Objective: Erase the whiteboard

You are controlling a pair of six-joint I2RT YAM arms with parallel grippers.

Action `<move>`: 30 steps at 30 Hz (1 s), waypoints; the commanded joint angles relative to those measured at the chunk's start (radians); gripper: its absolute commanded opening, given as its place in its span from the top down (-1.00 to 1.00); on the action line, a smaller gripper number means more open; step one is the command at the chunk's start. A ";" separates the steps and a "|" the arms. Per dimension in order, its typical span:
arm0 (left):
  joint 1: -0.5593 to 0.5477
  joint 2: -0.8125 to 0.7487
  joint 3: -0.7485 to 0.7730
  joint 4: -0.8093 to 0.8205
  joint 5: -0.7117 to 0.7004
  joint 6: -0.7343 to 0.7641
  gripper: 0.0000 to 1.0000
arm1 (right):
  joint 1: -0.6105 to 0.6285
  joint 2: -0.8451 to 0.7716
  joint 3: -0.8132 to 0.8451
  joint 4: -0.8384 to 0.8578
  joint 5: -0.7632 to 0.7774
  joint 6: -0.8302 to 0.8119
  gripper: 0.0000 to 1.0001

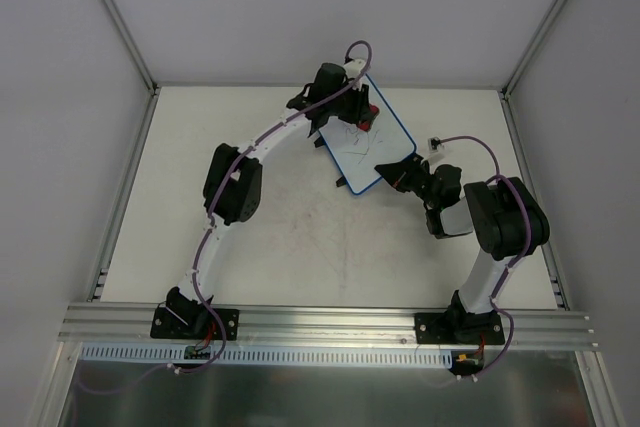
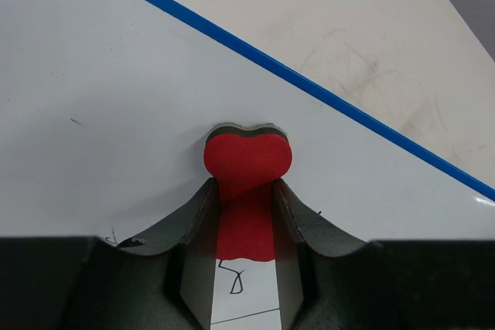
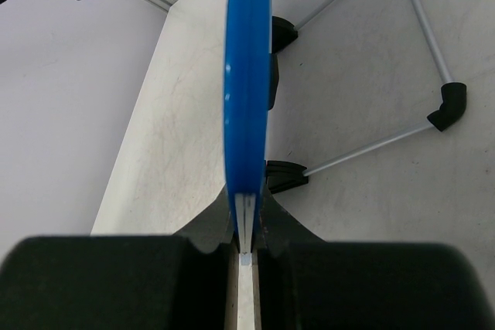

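The whiteboard [image 1: 385, 142] is white with a thin blue rim and lies tilted at the back middle of the table, with faint dark scribbles [image 1: 355, 139] on it. My left gripper [image 1: 356, 113] is shut on the red eraser [image 1: 371, 117]. In the left wrist view the eraser [image 2: 247, 156] presses on the board's face [image 2: 116, 98] near the blue rim [image 2: 309, 83], and scribbles [image 2: 234, 280] show between the fingers. My right gripper [image 1: 396, 173] is shut on the board's near right edge. In the right wrist view, that rim [image 3: 247, 75] is seen edge-on, pinched by the right gripper [image 3: 246, 218].
Behind the board, thin metal stand legs with black end caps [image 3: 448, 106] spread over the table, and black feet [image 3: 283, 175] sit on the board's back. The right arm's wrist camera is right of the board. White walls enclose the table; an aluminium rail [image 1: 320, 322] runs along the front.
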 commanded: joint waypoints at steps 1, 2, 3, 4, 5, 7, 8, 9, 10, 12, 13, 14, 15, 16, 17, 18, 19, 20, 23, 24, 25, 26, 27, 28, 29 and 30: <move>0.036 0.015 0.009 -0.047 0.005 -0.109 1.00 | 0.017 -0.004 0.010 0.219 -0.036 -0.066 1.00; 0.064 0.023 0.008 -0.050 0.020 -0.153 1.00 | 0.015 -0.005 0.010 0.219 -0.036 -0.064 1.00; 0.078 0.026 0.003 -0.051 0.034 -0.173 1.00 | 0.015 -0.004 0.011 0.219 -0.038 -0.063 1.00; 0.089 0.026 -0.003 -0.053 0.039 -0.187 1.00 | 0.017 -0.005 0.011 0.219 -0.038 -0.063 1.00; 0.109 0.023 -0.012 -0.054 0.028 -0.201 1.00 | 0.017 -0.005 0.010 0.219 -0.038 -0.061 1.00; 0.124 0.006 -0.047 -0.056 0.010 -0.232 1.00 | 0.017 -0.005 0.010 0.219 -0.038 -0.063 0.99; 0.138 0.003 -0.070 -0.054 -0.008 -0.251 1.00 | 0.017 -0.007 0.010 0.219 -0.038 -0.063 1.00; 0.145 0.000 -0.080 -0.054 -0.016 -0.264 1.00 | 0.015 -0.005 0.010 0.219 -0.038 -0.063 1.00; 0.155 -0.002 -0.092 -0.054 -0.021 -0.278 1.00 | 0.017 -0.007 0.010 0.219 -0.036 -0.064 0.99; 0.175 -0.002 -0.113 -0.056 -0.015 -0.319 1.00 | 0.015 -0.007 0.010 0.219 -0.038 -0.063 1.00; 0.179 -0.002 -0.118 -0.056 -0.009 -0.328 1.00 | 0.015 -0.007 0.010 0.219 -0.038 -0.063 1.00; 0.181 0.003 -0.120 -0.054 0.002 -0.333 1.00 | 0.017 -0.007 0.010 0.219 -0.036 -0.063 1.00; 0.176 0.001 -0.115 -0.054 0.023 -0.322 1.00 | 0.017 -0.005 0.011 0.219 -0.038 -0.063 1.00; 0.170 0.000 -0.115 -0.054 0.024 -0.315 1.00 | 0.015 -0.004 0.013 0.219 -0.038 -0.061 1.00; 0.162 -0.003 -0.115 -0.054 0.022 -0.304 1.00 | 0.017 -0.002 0.013 0.219 -0.038 -0.061 0.99; 0.153 -0.006 -0.116 -0.054 0.016 -0.281 1.00 | 0.017 -0.001 0.013 0.219 -0.039 -0.060 1.00; 0.140 -0.006 -0.115 -0.054 0.010 -0.273 1.00 | 0.015 -0.002 0.013 0.219 -0.039 -0.061 1.00; 0.132 -0.003 -0.112 -0.054 0.013 -0.270 1.00 | 0.017 -0.002 0.013 0.219 -0.039 -0.060 1.00; 0.107 0.007 -0.086 -0.054 0.045 -0.249 1.00 | 0.017 -0.002 0.013 0.219 -0.038 -0.061 1.00; 0.098 0.008 -0.075 -0.054 0.048 -0.227 1.00 | 0.017 -0.001 0.013 0.219 -0.039 -0.063 1.00; 0.087 0.006 -0.074 -0.054 0.048 -0.212 1.00 | 0.017 -0.001 0.013 0.219 -0.038 -0.063 1.00; 0.066 -0.002 -0.074 -0.053 0.045 -0.195 1.00 | 0.015 0.001 0.013 0.219 -0.038 -0.063 1.00; 0.055 -0.005 -0.071 -0.053 0.048 -0.158 1.00 | 0.017 0.001 0.014 0.219 -0.038 -0.064 1.00; 0.043 -0.009 -0.070 -0.053 0.053 -0.141 1.00 | 0.015 0.001 0.014 0.219 -0.038 -0.063 1.00; 0.034 -0.015 -0.069 -0.053 0.060 -0.124 1.00 | 0.017 0.003 0.016 0.219 -0.039 -0.063 1.00; 0.018 -0.017 -0.067 -0.053 0.064 -0.095 1.00 | 0.017 0.003 0.016 0.219 -0.039 -0.063 1.00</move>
